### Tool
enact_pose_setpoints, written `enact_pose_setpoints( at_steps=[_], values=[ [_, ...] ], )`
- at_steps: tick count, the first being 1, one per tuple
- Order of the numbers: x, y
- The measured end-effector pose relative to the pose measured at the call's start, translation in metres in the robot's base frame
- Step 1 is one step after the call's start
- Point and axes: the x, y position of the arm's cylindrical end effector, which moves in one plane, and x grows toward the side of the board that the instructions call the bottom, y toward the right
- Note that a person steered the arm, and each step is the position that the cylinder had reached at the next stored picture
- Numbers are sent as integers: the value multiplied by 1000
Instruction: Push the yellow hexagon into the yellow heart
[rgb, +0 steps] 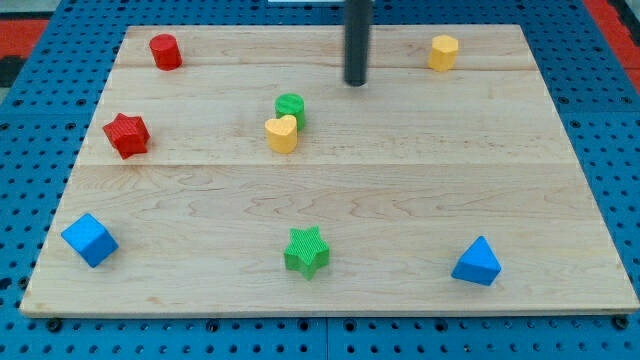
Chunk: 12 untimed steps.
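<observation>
The yellow hexagon (444, 52) sits near the view's top right of the wooden board (400, 200). The yellow heart (282, 133) lies left of centre, touching the green cylinder (290, 107) just above it. My tip (355, 82) is at the view's top centre, between them: left of and a little below the hexagon, up and right of the heart, touching no block.
A red cylinder (165, 51) is at the top left, a red star (127, 135) at the left, a blue cube (89, 240) at the bottom left, a green star (306, 251) at the bottom centre, and a blue triangular block (477, 263) at the bottom right.
</observation>
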Motion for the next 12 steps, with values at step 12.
enact_pose_setpoints(
  at_steps=[12],
  values=[
    [97, 99]
  ],
)
